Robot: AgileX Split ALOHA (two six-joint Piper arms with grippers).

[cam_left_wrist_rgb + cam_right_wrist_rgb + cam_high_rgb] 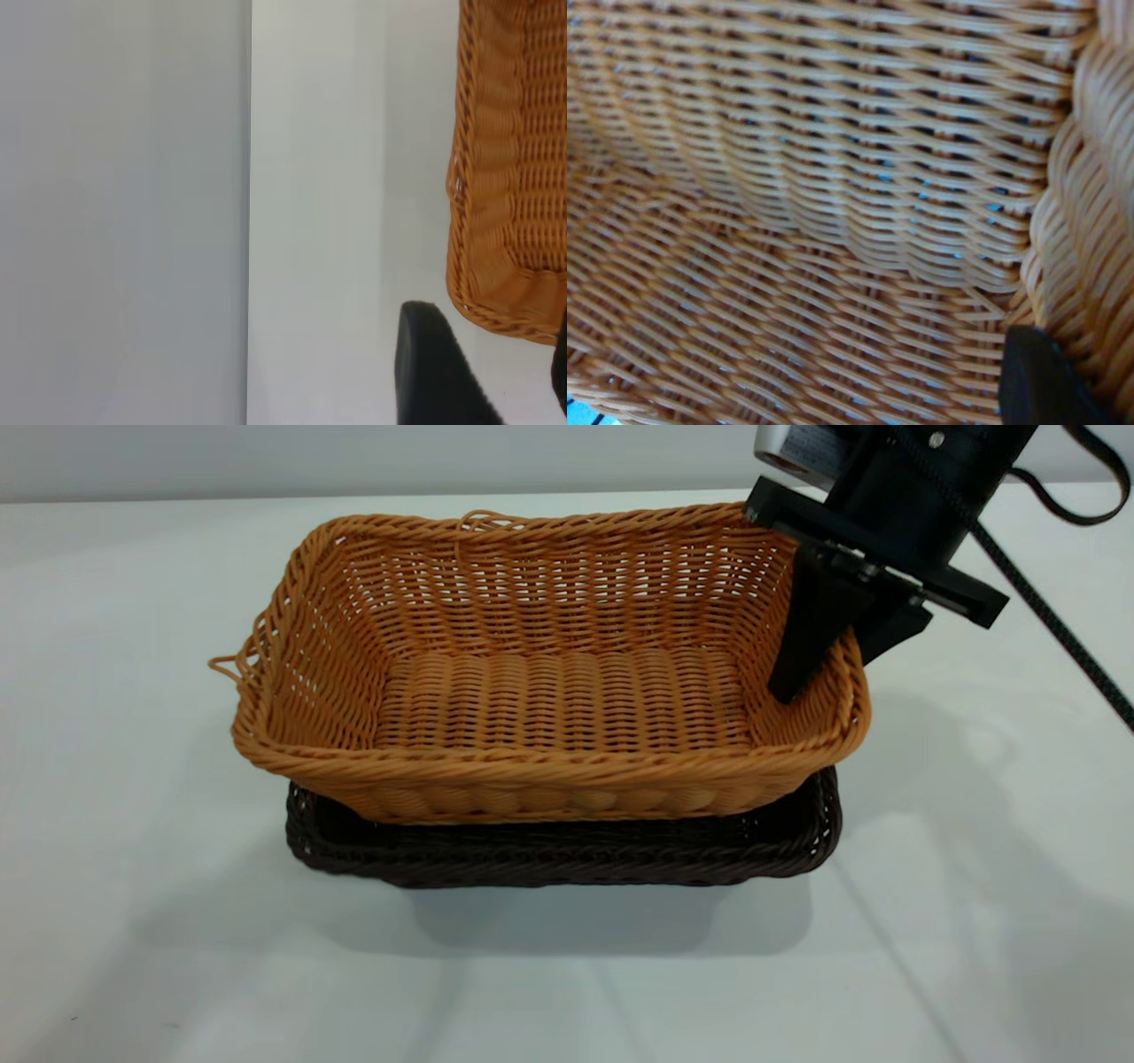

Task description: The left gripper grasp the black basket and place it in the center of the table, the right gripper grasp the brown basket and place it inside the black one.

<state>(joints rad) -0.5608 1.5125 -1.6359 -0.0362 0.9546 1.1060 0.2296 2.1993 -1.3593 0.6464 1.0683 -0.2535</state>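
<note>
The brown basket [567, 700] is held just over the black basket [567, 859] at the middle of the table [133, 646]. Only the black basket's rim and front wall show. My right gripper [828, 673] is shut on the brown basket's right wall, one finger inside and one outside the braided rim. The right wrist view shows the brown weave [788, 221] close up and one dark fingertip [1036, 381]. My left gripper [500, 372] is out of the exterior view. It is open and empty over bare table, just off a corner of the brown basket [514, 177].
The right arm's cables [1045, 602] hang over the table's right side. In the left wrist view a table edge [250, 212] runs along a plain grey background [124, 212]. White tabletop surrounds the baskets.
</note>
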